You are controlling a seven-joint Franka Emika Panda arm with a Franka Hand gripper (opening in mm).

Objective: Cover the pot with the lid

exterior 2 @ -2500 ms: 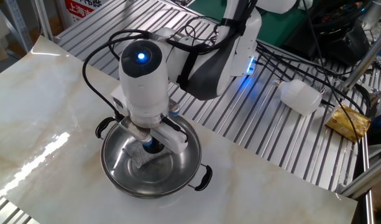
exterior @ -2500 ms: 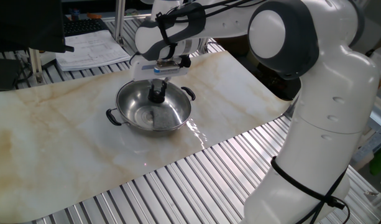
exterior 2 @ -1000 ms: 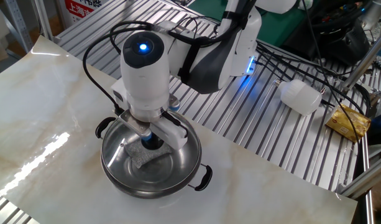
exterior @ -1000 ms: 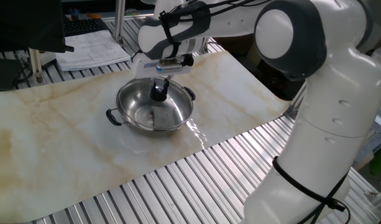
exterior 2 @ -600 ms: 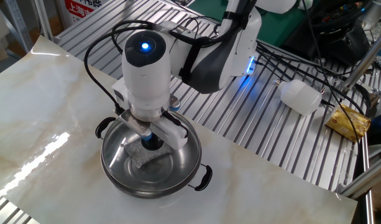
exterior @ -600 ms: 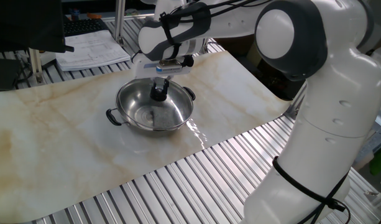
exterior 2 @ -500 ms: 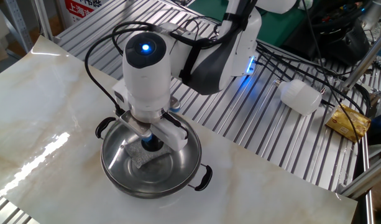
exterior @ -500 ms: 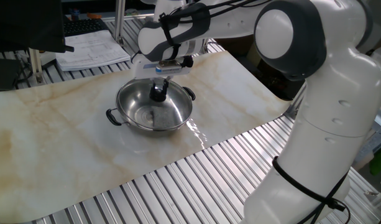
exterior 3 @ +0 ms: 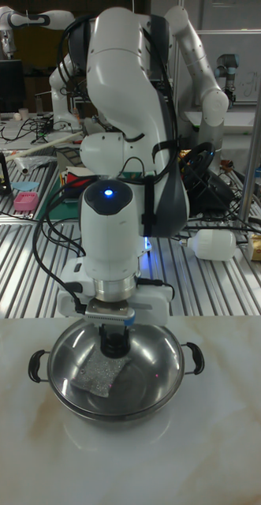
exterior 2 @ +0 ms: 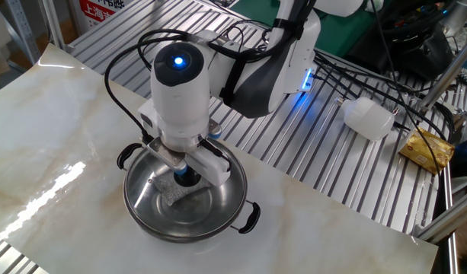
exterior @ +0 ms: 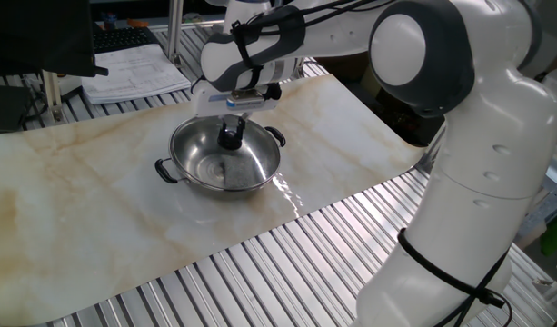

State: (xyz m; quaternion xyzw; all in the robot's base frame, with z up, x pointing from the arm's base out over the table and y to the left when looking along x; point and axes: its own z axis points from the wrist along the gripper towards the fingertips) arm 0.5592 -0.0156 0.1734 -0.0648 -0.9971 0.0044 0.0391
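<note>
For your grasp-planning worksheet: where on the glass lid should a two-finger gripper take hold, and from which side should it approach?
Grip the small black knob at the centre of the lid, coming straight down from above. The lid lies flat over the pot, its thin rim offers no purchase, and the knob is the only raised part. The gripper is at it now.

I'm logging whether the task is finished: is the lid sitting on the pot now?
On. The lid lies level across the pot rim, its black knob between the gripper fingers; whether they grip it, cannot tell.

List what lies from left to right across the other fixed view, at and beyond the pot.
pot with the lid's black knob under the gripper → white light bulb → crumpled yellow packet.
</note>
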